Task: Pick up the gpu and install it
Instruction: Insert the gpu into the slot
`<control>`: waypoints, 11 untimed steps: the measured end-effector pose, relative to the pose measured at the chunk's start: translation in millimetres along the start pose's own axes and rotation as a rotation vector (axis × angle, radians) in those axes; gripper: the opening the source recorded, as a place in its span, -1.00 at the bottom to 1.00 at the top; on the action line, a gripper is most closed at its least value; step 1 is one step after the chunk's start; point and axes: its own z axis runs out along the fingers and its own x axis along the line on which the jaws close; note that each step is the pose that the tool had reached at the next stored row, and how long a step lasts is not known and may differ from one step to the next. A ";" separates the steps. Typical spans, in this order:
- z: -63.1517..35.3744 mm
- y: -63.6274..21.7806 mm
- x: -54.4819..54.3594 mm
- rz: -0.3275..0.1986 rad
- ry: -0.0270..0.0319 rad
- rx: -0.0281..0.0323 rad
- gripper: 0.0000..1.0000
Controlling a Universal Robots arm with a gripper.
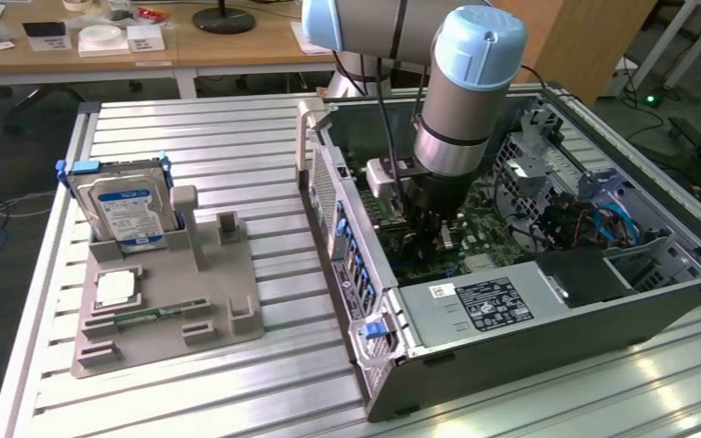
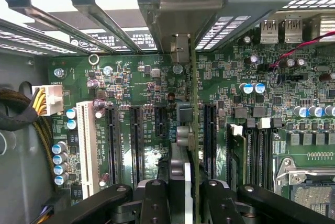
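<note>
No print on the motherboard [image 2: 157,85] or labels can be read.

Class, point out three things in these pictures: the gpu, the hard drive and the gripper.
gpu [image 2: 192,103]: wrist view, thin card edge above the fingers.
hard drive [image 1: 128,208]: exterior view, blue label.
gripper [image 2: 187,182]: wrist view, between the fingertips clamping the card.

A robotics lab or workshop: a ribbed aluminium-slat workbench [image 1: 204,146] carries an opened grey desktop computer case [image 1: 546,310], with a grey plastic parts fixture [image 1: 168,301] at nine o'clock and light wooden office desks [image 1: 120,55] at eleven o'clock behind.
</note>
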 end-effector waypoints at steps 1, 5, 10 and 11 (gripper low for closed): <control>0.0 0.0 0.0 0.000 -0.0005 0.0001 -0.44; 0.6 0.2 -0.2 0.001 -0.0035 0.0005 -0.29; -9.0 -0.2 0.1 0.000 -0.0021 -0.0001 -0.29; -13.5 -0.3 0.1 0.000 -0.0020 -0.0001 -0.29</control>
